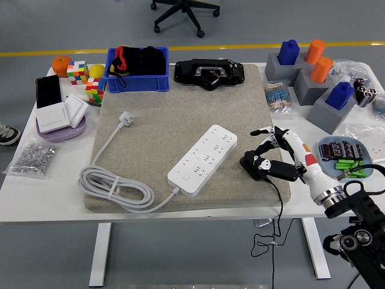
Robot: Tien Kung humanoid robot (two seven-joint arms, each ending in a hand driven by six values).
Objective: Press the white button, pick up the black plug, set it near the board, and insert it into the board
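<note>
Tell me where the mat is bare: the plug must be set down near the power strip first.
Bare mat lies between the power strip and the black device, and right of the strip above the right hand, which grips the plug. Left of the strip, the white cord crowds the mat.

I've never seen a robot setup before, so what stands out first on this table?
The white power strip lies mid-mat, its cord coiled at the left. Just right of it, the right robot hand is closed on a black plug resting on the mat's edge. Bright blue and orange blocks crowd the far right corner.
</note>
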